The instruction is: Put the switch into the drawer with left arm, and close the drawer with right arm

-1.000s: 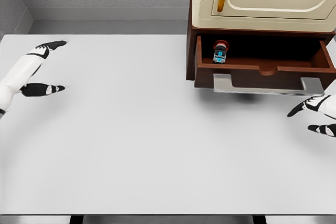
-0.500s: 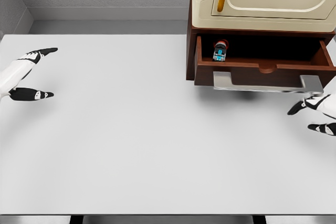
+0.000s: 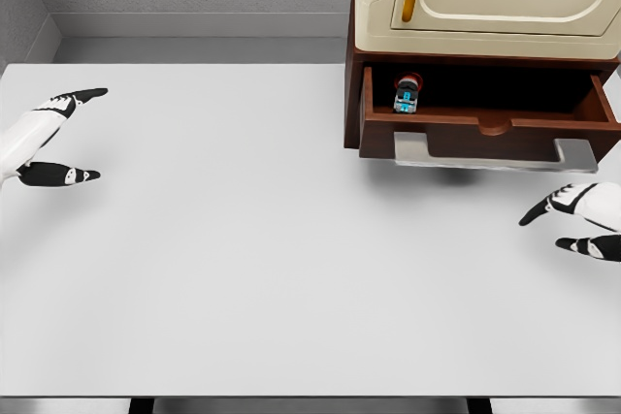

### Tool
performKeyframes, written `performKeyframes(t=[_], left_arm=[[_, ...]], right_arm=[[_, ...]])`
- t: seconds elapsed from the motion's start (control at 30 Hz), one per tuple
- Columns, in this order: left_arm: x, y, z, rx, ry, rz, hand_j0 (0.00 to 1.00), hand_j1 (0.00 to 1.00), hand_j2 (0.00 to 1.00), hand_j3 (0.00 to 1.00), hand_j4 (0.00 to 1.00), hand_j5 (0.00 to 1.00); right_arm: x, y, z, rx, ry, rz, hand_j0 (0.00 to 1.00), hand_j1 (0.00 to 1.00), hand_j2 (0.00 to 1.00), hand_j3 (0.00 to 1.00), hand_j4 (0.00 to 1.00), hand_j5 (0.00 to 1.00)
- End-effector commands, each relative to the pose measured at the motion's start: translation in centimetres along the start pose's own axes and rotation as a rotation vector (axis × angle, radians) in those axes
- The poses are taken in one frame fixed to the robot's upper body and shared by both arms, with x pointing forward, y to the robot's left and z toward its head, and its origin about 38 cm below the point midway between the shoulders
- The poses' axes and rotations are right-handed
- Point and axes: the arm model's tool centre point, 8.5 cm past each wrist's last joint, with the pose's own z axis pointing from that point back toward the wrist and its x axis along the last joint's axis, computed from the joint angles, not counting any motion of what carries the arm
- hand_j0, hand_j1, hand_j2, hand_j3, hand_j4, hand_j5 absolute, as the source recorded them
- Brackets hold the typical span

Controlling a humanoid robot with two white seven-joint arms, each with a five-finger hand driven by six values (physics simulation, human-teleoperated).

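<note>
Since the earlier frame, right hand (image 3: 572, 220) has dropped slightly away from the drawer (image 3: 490, 128), fingers spread, holding nothing; the drawer stands partly shut. Left hand (image 3: 53, 138) is unmoved at the tabletop (image 3: 243, 239) edge, open and empty. Count: one switch (image 3: 407, 92), lying inside the drawer's left end; one drawer; two hands. Placement appears done; closing remains.

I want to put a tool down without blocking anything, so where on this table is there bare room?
The white table is bare across its whole middle and front, between the left robot hand and the right robot hand. It is crowded only at the back right, where the open drawer, holding the switch, juts out from the cabinet.
</note>
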Motion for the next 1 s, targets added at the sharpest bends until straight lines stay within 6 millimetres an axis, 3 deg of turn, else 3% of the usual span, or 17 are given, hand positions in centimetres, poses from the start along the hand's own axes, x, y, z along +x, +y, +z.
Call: performKeyframes(t=[0.0, 0.27, 0.47, 0.97], left_arm=[[0.2, 0.2, 0.0, 0.007, -0.006, 0.003, 1.00, 1.00, 1.00, 1.00, 1.00, 1.00], [0.2, 0.0, -0.1, 0.008, -0.007, 0.007, 1.00, 1.00, 1.00, 1.00, 1.00, 1.00], [0.2, 0.0, -0.1, 0.008, -0.006, 0.008, 1.00, 1.00, 1.00, 1.00, 1.00, 1.00], [0.2, 0.0, -0.1, 0.008, -0.007, 0.007, 1.00, 1.00, 1.00, 1.00, 1.00, 1.00]], right_arm=[[0.7, -0.8, -0.2, -0.035, -0.018, 0.013, 0.67, 0.67, 0.67, 0.67, 0.67, 0.67], [-2.5, -0.4, 0.1, -0.119, 0.060, -0.032, 0.67, 0.67, 0.67, 0.67, 0.67, 0.67], [-4.0, 0.1, -2.4, -0.097, 0.055, -0.051, 0.66, 0.66, 0.66, 0.66, 0.66, 0.66], [-4.2, -1.0, -2.8, -0.127, 0.054, -0.039, 0.66, 0.66, 0.66, 0.66, 0.66, 0.66]])
